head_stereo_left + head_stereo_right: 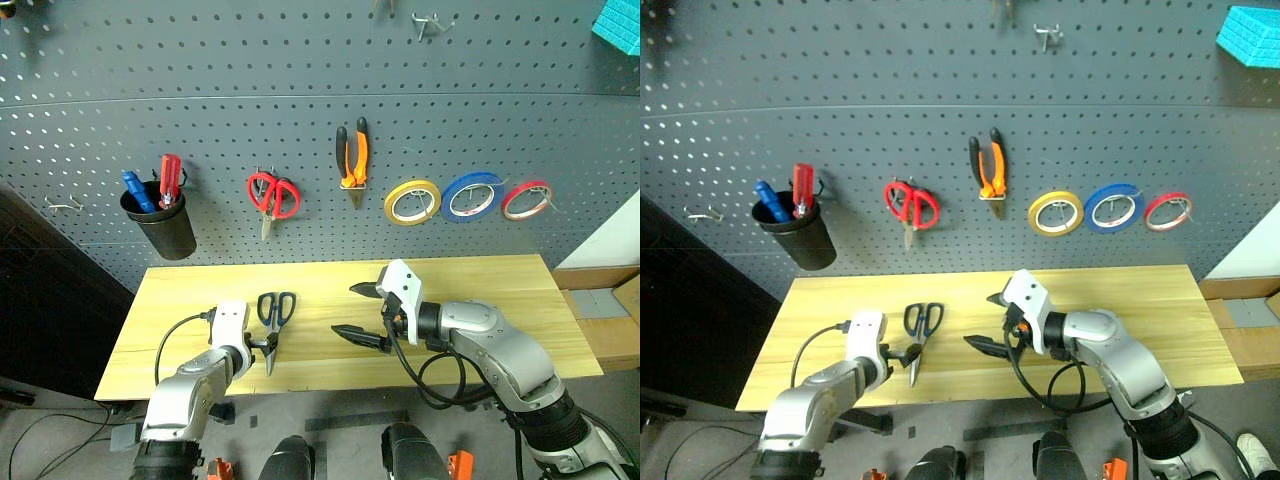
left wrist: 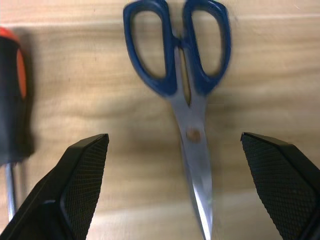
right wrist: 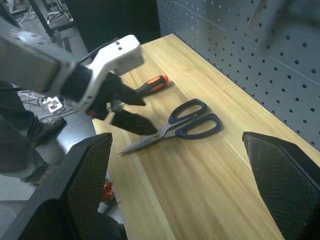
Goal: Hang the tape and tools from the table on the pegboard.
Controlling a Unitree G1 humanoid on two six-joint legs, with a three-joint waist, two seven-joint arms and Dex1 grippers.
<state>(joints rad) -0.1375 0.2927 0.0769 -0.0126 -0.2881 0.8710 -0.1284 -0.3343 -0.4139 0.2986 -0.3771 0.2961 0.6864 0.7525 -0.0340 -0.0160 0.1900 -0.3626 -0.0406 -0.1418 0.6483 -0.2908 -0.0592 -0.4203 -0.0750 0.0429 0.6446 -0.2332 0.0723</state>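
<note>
On desk [image 1: 480, 300], lower left of frame: scissors [image 1: 274, 318], blue handles toward pegboard [image 1: 300, 80], w/ screwdriver [image 2: 15, 100] beside. Left end effector [image 1: 262, 350] wide open, empty, just over blades. Right end effector [image 1: 362, 312] wide open, empty, centre. Pliers [image 1: 352, 160], blue tape [image 1: 472, 196] hang on pegboard.

tape [image 1: 472, 196]: a flat blue ring with a wide hollow centre, hanging on the pegboard between a yellow ring and a red ring.
pliers [image 1: 352, 160]: orange-and-black handles, hanging on the pegboard with the handles up and the nose pointing down.
scissors [image 2: 186, 85]: dark blue handles, steel blades closed, lying flat on the table near its front left part.
screwdriver [image 3: 152, 85]: orange-and-black handle, lying on the table just beside the scissors.
table [image 1: 500, 290]: pale yellow planks, standing against the pegboard.
pegboard [image 1: 250, 70]: dark grey, dotted with rows of holes, rising behind the table.
</note>
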